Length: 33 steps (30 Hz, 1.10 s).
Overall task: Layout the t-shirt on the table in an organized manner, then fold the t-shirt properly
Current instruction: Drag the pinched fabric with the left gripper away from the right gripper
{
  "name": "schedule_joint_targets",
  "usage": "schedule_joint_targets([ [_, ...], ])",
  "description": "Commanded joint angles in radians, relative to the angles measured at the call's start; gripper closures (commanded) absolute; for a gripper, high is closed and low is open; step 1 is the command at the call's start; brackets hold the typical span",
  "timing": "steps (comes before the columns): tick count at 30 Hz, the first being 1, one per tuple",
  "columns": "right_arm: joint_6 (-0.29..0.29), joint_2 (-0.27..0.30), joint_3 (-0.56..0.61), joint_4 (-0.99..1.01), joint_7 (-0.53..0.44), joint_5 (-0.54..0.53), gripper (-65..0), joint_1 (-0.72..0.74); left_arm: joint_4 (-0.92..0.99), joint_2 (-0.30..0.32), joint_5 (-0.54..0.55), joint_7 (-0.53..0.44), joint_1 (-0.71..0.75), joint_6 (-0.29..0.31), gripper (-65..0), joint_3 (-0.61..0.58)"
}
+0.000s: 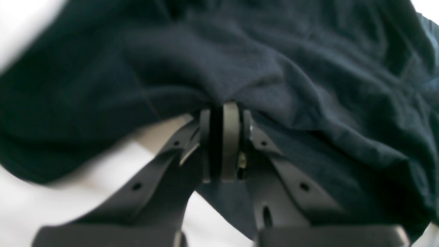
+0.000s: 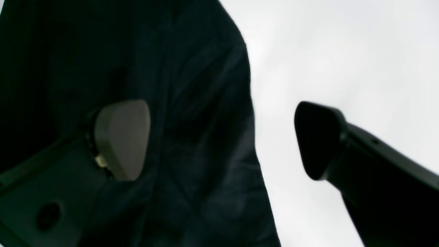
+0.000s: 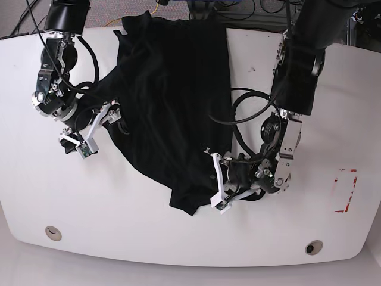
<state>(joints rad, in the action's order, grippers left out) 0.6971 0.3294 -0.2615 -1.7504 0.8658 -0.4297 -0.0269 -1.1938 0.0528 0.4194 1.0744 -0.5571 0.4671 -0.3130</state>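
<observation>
Table: glossy white top, rounded corners, filling most of the base view. Black t-shirt lies rumpled on it, spread from the far edge down toward the middle, its lower end bunched (folds uneven, one side drawn out toward the left of that view). Two round metal grommets near the front edge, one left, one right. Red tape outline sits on the right side, well apart from the cloth.

No legible text, labels, brand marks or numbers anywhere; only marking: red tape outline, unlettered, on white table
</observation>
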Motion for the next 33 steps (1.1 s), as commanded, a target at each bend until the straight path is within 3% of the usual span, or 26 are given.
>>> schedule_joint_targets([
  [1,0.001,0.015,-0.005,-0.041,-0.021,-0.019,-65.0,0.006,-0.018,0.025,0.006,-0.018,-0.054,0.019,0.0,-0.03],
  [7,0.001,0.015,-0.005,-0.039,0.011,-0.019,-65.0,0.005,-0.024,0.052,-0.02,-0.018,-0.091,0.049,0.0,-0.071],
  [18,0.001,-0.013,-0.002,0.1,0.017,-0.016,-65.0,0.084,-0.024,0.08,-0.161,-0.016,-0.087,0.16,-0.7,-0.067],
  [23,0.001,-0.014,0.055,0.189,0.017,-0.016,-65.0,0.141,-0.027,0.114,-0.155,-0.013,-0.057,0.227,-13.1,-0.067],
  [33,0.001,-0.033,0.115,0.39,0.016,-0.014,-65.0,0.295,-0.192,0.158,-0.161,-0.004,0.013,0.231,-37.9,-0.033],
])
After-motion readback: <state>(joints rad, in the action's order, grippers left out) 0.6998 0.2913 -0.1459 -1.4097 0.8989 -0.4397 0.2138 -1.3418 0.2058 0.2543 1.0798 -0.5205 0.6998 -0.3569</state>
